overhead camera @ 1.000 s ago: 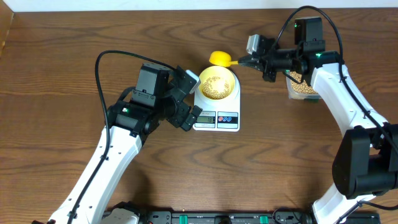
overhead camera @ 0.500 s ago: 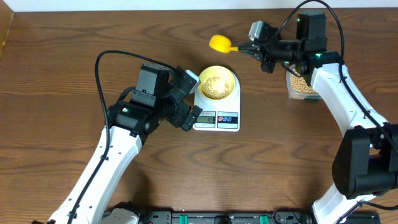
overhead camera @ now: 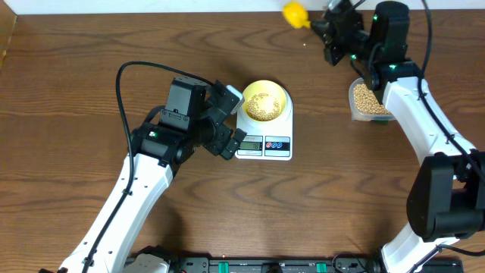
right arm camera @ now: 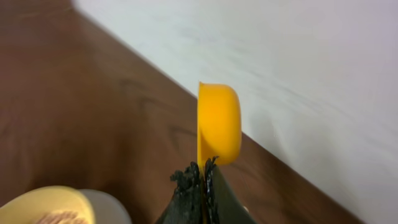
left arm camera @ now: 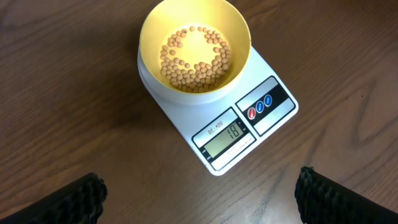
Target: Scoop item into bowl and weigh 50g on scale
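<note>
The pale yellow bowl [overhead camera: 264, 101] sits on the white scale [overhead camera: 265, 142] and holds a layer of tan beans [overhead camera: 261, 104]. In the left wrist view the bowl [left arm camera: 149, 38], beans [left arm camera: 194, 57] and scale [left arm camera: 261, 115] show; the display reads 18. My left gripper [left arm camera: 199, 196] is open and empty, just left of the scale. My right gripper [overhead camera: 322, 26] is shut on the yellow scoop [overhead camera: 293, 13] by its handle, held high near the table's far edge. In the right wrist view the scoop [right arm camera: 219, 124] stands on edge above the fingers [right arm camera: 203, 171].
A clear container [overhead camera: 369, 102] of beans stands right of the scale, under my right arm. The white wall runs along the table's far edge [overhead camera: 151, 14]. Cables and a power strip lie at the front edge [overhead camera: 258, 265].
My right gripper has lifted the scoop away from above the bowl, up and back toward the far right edge. The left arm, bowl and scale have not moved.
</note>
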Action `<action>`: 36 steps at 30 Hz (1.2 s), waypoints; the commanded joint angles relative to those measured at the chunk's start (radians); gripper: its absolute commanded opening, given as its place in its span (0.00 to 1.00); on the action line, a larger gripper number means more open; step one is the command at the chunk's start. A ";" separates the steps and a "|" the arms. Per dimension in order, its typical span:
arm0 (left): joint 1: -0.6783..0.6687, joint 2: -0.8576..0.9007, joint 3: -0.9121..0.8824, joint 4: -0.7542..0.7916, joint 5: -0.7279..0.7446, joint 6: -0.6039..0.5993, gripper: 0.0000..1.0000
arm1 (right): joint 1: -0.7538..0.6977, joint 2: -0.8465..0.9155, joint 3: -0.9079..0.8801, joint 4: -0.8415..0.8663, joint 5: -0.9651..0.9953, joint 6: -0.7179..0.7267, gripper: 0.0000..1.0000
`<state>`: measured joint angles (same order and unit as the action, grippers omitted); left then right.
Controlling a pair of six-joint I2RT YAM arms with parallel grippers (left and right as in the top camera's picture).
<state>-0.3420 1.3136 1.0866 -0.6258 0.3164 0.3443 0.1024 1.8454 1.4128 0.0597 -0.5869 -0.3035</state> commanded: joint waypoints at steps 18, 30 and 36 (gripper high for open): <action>0.004 -0.007 -0.003 -0.002 0.012 0.003 0.99 | -0.058 0.006 -0.002 0.068 0.480 0.510 0.01; 0.004 -0.007 -0.003 -0.002 0.012 0.003 0.99 | -0.060 0.006 -0.002 0.002 0.481 0.528 0.01; 0.004 -0.007 -0.003 -0.002 0.012 0.003 0.99 | -0.064 0.006 -0.002 -0.003 0.481 0.528 0.01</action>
<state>-0.3420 1.3132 1.0866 -0.6258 0.3164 0.3443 0.0479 1.8458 1.4124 0.0570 -0.1150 0.2092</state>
